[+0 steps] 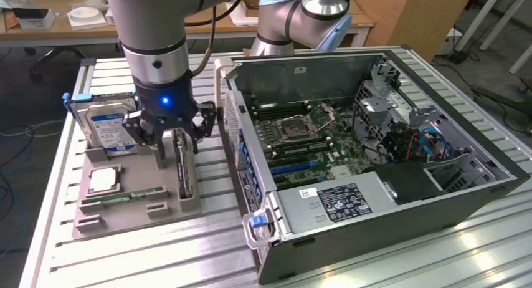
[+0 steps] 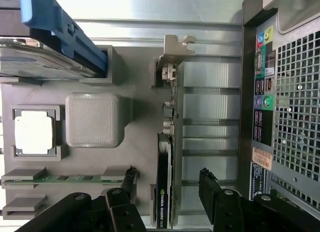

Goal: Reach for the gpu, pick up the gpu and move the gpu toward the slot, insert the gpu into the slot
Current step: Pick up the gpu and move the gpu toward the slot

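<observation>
Black gripper (image 2: 167,173) spread wide, straddling thin green GPU card w/ silver end bracket (image 2: 165,152), which stands edge-on in grey holder tray (image 2: 135,77) (nothing grasped). Risk: off-centre closing tilts card, jams it; blue motherboard slot (image 1: 293,166) well apart.

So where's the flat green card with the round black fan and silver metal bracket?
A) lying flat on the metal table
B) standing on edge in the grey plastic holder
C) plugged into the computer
B: the green card stands on edge in the grey holder, between the fingers of the open gripper.
</observation>
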{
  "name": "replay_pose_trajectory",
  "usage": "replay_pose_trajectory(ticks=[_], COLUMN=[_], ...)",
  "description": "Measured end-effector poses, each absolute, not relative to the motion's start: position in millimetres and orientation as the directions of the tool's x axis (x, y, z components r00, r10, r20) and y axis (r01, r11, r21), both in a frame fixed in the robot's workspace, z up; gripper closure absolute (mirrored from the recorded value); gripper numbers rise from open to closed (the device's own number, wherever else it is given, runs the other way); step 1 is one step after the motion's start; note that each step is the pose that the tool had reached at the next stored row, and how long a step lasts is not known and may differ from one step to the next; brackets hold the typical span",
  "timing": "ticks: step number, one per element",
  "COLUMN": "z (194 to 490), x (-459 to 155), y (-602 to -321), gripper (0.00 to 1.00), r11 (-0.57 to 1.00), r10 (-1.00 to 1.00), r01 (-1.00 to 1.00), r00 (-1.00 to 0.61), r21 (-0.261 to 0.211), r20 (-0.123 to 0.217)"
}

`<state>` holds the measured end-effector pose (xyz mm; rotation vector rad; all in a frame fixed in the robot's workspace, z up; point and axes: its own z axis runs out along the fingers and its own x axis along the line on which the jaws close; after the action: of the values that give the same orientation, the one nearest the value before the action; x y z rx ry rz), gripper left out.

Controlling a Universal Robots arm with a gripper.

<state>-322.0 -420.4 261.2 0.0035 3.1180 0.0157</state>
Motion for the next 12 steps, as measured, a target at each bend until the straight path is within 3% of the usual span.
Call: replay_pose_trajectory(ticks=[12], z=[239], x=[-322], y=[-420], gripper=[0.38], r11=[1.000], r10=[0.006], r01=[0.005], r00=[-1.000], r21=[0.010], r20=[-0.024])
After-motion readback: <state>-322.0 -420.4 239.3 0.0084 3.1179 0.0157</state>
